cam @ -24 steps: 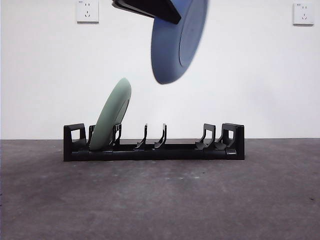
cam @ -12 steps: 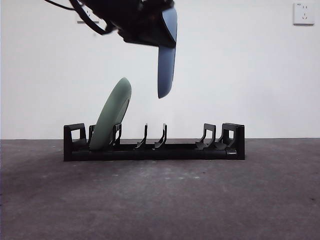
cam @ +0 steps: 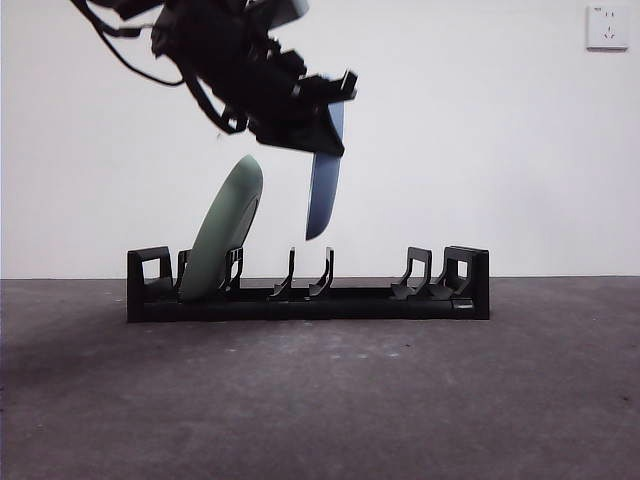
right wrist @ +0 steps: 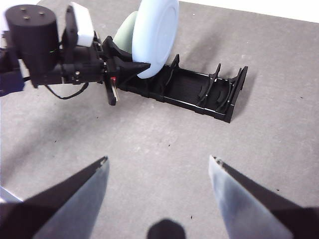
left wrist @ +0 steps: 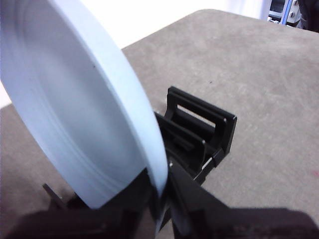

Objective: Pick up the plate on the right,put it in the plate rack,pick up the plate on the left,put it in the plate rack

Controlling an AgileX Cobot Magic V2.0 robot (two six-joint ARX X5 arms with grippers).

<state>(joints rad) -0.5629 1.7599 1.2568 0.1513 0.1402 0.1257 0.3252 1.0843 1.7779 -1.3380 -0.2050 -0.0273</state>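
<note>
The black plate rack [cam: 365, 301] stands across the table. A pale green plate [cam: 224, 232] leans in its left slot. My left gripper [cam: 320, 138] is shut on the top rim of a blue plate [cam: 322, 195], which hangs edge-on with its lower edge just above the rack's middle prongs [cam: 322, 274]. In the left wrist view the blue plate [left wrist: 75, 109] fills the near side, with the rack's blocky end [left wrist: 202, 134] beyond it. My right gripper [right wrist: 158, 162] is open and holds nothing, set back from the rack [right wrist: 194, 92].
A white wall with a socket [cam: 607, 27] rises behind the dark grey table [cam: 400, 400]. The left arm [right wrist: 50, 55] reaches in over the rack's left half. Two pairs of prongs on the rack's right [cam: 415, 272] hold nothing.
The left arm has come down into view with the blue plate. The plate has turned edge-on and dropped from high above the rack to just over the middle prongs.
</note>
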